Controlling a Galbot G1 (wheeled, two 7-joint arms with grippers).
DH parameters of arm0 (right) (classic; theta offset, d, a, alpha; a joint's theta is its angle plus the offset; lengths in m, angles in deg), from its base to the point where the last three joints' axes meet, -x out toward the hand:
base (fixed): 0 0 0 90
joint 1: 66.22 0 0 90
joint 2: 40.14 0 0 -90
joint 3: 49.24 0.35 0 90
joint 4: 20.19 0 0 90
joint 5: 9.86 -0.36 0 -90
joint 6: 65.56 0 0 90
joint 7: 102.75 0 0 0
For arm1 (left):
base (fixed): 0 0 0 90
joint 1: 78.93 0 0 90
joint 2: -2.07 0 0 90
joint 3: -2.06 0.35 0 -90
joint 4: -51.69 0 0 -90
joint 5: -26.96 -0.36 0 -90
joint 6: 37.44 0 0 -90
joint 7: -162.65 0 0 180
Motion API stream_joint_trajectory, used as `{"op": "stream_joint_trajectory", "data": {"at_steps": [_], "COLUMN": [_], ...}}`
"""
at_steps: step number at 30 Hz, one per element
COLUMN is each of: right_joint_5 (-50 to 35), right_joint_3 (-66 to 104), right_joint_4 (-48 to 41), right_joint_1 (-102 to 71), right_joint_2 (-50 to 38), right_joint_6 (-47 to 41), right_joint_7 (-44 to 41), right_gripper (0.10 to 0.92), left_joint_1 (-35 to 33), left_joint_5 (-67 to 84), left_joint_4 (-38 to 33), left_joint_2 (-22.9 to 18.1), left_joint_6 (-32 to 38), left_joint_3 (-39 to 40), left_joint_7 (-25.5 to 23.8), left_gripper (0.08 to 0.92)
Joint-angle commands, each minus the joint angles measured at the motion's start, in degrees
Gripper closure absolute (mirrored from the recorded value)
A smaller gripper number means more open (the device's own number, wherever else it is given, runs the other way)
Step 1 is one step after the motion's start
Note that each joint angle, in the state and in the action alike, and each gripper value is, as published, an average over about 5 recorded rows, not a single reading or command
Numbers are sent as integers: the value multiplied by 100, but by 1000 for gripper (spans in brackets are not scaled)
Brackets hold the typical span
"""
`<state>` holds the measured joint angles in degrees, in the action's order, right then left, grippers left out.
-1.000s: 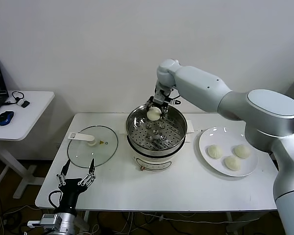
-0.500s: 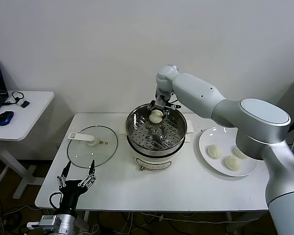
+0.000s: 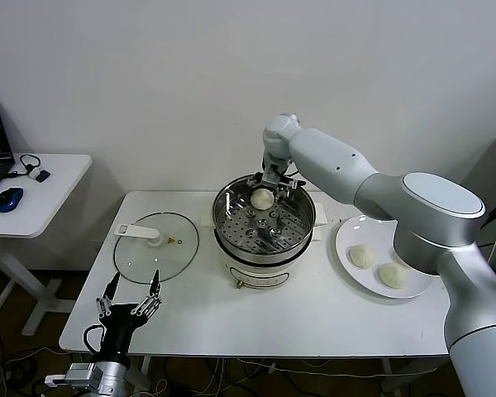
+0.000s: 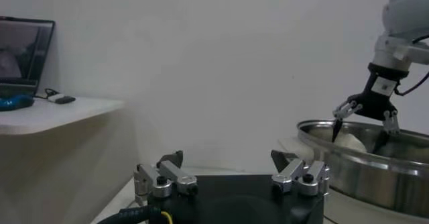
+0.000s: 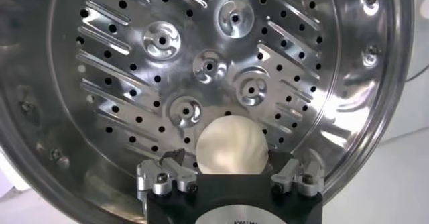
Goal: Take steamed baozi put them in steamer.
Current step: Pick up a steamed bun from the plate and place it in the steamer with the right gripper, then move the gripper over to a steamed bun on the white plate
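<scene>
The steamer (image 3: 231,217) is a shiny perforated steel basket on a white cooker base (image 3: 260,271) at the table's middle. My right gripper (image 3: 271,180) hangs inside its far rim, open, with one cream-white baozi (image 3: 262,198) lying on the perforated floor between its fingers. In the right wrist view the baozi (image 5: 231,146) sits just ahead of the gripper (image 5: 231,168), with a small gap to each finger. Two more baozi (image 3: 362,256) (image 3: 392,275) show on the white plate (image 3: 347,273) at the right. My left gripper (image 3: 131,306) is parked, open and empty, above the table's front left part.
A flat glass lid (image 3: 155,246) with a white handle lies on the table left of the steamer. A white side table (image 3: 58,178) with a blue mouse stands at the far left. My right arm reaches over the plate's back part and hides it.
My right gripper has moved down into the steamer with the baozi and has opened. The baozi now rests on the steamer floor. The left arm has not moved.
</scene>
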<state>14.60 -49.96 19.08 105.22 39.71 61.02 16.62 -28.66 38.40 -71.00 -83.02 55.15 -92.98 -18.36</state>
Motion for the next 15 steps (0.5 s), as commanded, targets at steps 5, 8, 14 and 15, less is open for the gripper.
{"op": "stream_joint_trajectory", "data": {"at_steps": [5, 8, 14, 15], "right_joint_5": [-2777, -3064, -3926, -4153], "right_joint_3": [-1000, -875, -1513, -1684], "right_joint_4": [1287, 1537, 2096, 2172], "right_joint_1": [1046, 1270, 1894, 1989], "right_joint_2": [-962, -1296, -2331, -2524], "right_joint_6": [-998, -1265, -2315, -2552], "right_joint_7": [-299, -225, -265, -285], "right_gripper": [203, 203, 203, 203], "left_joint_1": [30, 59, -8, -28], "left_joint_5": [-35, -54, -49, -43], "left_joint_4": [-19, -18, -77, -86], "left_joint_2": [15, 13, 32, 35], "left_joint_6": [-59, -77, -67, -64], "left_joint_3": [-7, 10, -12, -21], "left_joint_7": [-5, -3, -16, -20], "left_gripper": [177, 177, 177, 177]}}
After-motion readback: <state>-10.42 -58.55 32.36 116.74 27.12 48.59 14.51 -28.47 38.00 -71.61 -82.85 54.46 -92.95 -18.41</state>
